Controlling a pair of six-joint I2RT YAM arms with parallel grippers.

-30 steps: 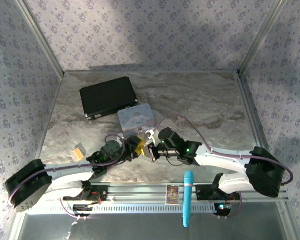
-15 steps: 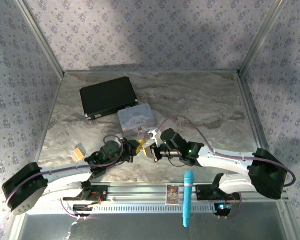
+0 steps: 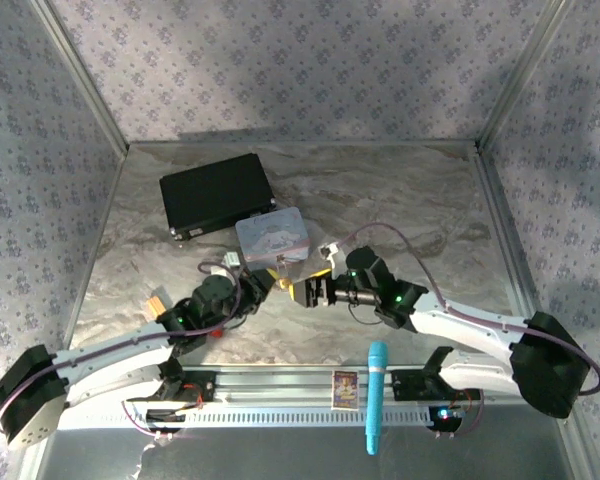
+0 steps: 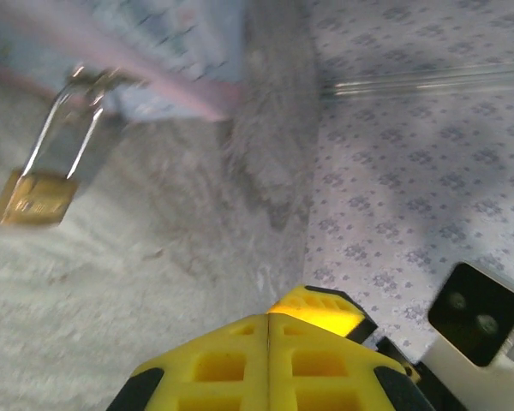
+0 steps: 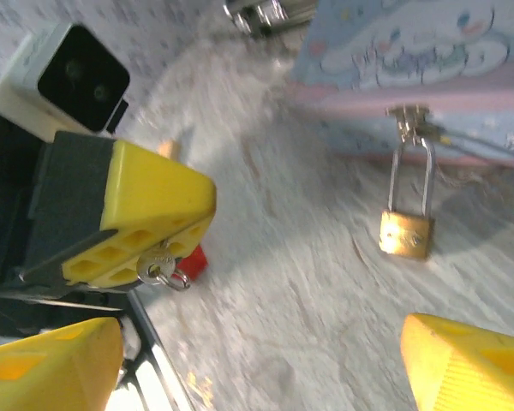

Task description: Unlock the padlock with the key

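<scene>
The padlock (image 5: 405, 234) is a small brass block whose silver shackle hangs from the hasp of the pastel tin (image 5: 411, 51); its body rests on the marble. It also shows in the left wrist view as the padlock (image 4: 34, 199). My left gripper (image 4: 268, 315) is shut, and the key (image 5: 160, 268) with its small ring sticks out from between that gripper's yellow fingers (image 5: 146, 214). My right gripper (image 5: 257, 364) stands open and empty, facing the padlock from a short way off. From above, the left gripper (image 3: 263, 285) and right gripper (image 3: 305, 292) sit just in front of the tin (image 3: 272, 235).
A black box (image 3: 217, 192) lies behind the tin. A small red block (image 5: 195, 259) sits on the table by my left arm, and a tan ridged piece (image 3: 158, 304) lies at the left. A teal tool (image 3: 376, 395) and a card (image 3: 345, 388) rest on the front rail.
The two grippers were pressed together around the key. Now the right gripper has opened and drawn back to the right, leaving the key in the shut left gripper.
</scene>
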